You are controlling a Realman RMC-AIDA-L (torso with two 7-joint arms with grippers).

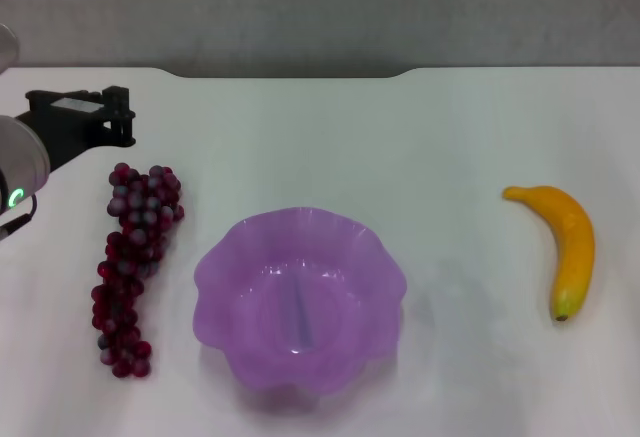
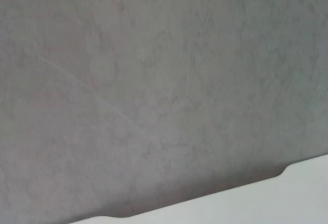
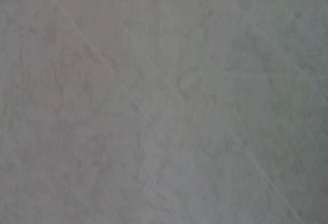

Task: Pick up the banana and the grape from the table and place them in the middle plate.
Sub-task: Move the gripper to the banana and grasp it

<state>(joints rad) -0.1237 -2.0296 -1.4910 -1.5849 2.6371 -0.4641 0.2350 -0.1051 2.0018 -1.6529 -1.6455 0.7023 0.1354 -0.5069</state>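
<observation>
The grape (image 1: 133, 265), a long bunch of dark red-purple grapes, lies on the white table (image 1: 440, 147) at the left. The middle plate (image 1: 215, 277), a translucent purple bowl with a wavy rim, stands empty at the front centre. The banana (image 1: 571, 245) lies on the table at the right, its dark tip towards the front. My left gripper (image 1: 122, 117) hovers at the far left, just behind the grape's far end and apart from it. My right gripper is out of view. The right wrist view shows only the grey wall.
The table's notched far edge (image 1: 290, 75) meets a grey wall (image 1: 320, 7). The left wrist view shows the wall (image 2: 154, 80) and a strip of the table edge (image 2: 287, 193). Bare tabletop lies between plate and banana.
</observation>
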